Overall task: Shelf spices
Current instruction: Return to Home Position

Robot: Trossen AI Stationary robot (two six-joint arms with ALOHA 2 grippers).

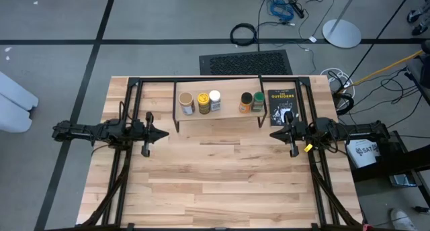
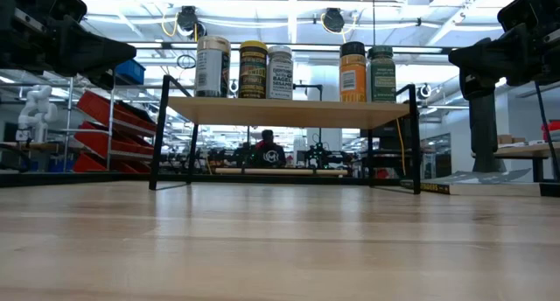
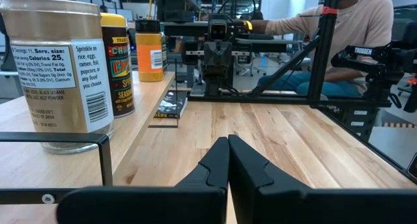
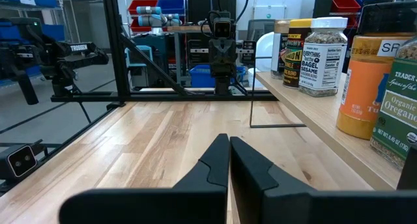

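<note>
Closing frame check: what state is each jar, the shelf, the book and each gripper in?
Light-wood shelf on black legs: carries all five jars.
Tan-lidded cylindrical spice jar: upright, capped.
Yellow-lidded jar: upright, capped.
White-lidded jar: upright, capped.
Dark-lidded orange jar: upright, capped.
Green-lidded jar: upright, capped.
Black orange-lettered book: flat on table.
Left gripper: shut, empty.
Right gripper: shut, empty.

A black book (image 1: pixel 281 101) lay flat on the wooden table (image 1: pixel 222 184). A dark mat (image 1: pixel 246 62) sat on the floor beyond it.
</note>
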